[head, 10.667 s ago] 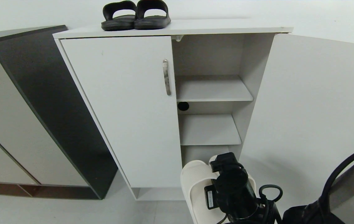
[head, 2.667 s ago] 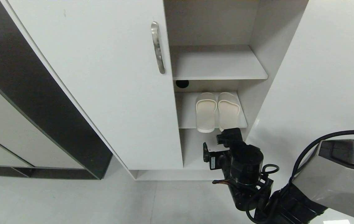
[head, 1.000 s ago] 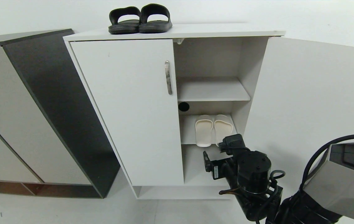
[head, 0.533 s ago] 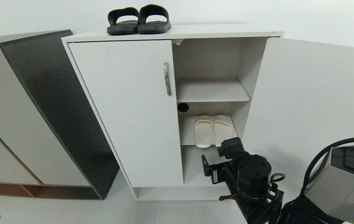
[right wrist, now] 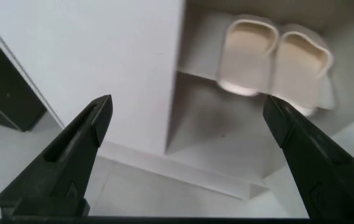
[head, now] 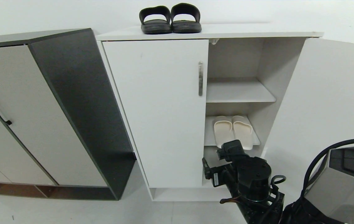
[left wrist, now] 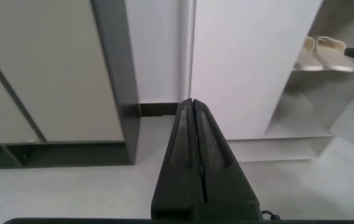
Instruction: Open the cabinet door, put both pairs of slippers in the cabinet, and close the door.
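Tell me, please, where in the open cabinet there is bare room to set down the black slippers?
The upper shelf, between the shut left door and the cabinet's right wall, is bare; so is the bottom compartment's floor. The middle shelf is crowded: the white slippers take most of its width.

Head camera high, forward-down over the cabinet (head: 158, 109); wrist cameras low, nearer; white slippers (head: 228, 132) common to all.

White cabinet (head: 257, 30) standing with its right door (head: 329, 102) hanging open.
Cream slippers (head: 232, 130) are lying paired on the second shelf; black slippers (head: 170, 19) are sitting on top.
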Motion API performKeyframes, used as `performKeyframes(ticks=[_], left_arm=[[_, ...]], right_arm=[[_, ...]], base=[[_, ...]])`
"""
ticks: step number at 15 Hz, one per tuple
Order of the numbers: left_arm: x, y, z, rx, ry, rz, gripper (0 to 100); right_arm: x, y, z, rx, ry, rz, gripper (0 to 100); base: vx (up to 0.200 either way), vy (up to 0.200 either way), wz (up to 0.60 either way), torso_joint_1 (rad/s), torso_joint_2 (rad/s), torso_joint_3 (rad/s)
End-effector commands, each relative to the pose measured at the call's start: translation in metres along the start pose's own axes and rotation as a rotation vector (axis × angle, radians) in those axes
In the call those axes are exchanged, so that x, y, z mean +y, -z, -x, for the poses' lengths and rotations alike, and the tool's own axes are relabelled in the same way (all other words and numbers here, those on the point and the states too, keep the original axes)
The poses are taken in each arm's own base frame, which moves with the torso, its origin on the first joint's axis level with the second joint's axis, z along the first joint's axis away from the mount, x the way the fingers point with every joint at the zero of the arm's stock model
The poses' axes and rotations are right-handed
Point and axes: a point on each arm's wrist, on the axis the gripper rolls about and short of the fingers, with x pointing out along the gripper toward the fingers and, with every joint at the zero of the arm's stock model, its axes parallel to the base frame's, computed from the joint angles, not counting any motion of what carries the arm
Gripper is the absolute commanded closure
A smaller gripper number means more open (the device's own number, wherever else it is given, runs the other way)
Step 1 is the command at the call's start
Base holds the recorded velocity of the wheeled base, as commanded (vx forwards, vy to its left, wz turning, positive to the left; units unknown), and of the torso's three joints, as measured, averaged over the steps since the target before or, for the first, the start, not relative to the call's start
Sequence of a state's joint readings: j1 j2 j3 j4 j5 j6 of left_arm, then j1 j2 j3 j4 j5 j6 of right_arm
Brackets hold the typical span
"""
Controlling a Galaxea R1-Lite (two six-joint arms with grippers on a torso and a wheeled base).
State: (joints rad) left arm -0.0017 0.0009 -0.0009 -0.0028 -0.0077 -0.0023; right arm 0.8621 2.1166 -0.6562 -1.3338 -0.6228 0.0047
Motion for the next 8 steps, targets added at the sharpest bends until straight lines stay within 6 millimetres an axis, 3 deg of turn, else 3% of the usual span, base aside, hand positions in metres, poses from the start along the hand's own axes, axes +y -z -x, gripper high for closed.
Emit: performKeyframes(ticks=[1,8], left_arm=[[0.0,-0.0002,0.0,0.0,0.0,0.001,100],[0.0,0.0002,-0.0001,0.001,0.0,0.001,100]], right_arm=[[-0.0008,0.0034,0.0013,0.009,-0.008,0.005,0],[-0.0046,0.004,0.0074,-0.044,-0.081,0.001,0]], base=[[0.0,0.2,0.0,-0.002,0.01,0.002],[0.0,0.2,0.0,0.001,0.0,0.001]])
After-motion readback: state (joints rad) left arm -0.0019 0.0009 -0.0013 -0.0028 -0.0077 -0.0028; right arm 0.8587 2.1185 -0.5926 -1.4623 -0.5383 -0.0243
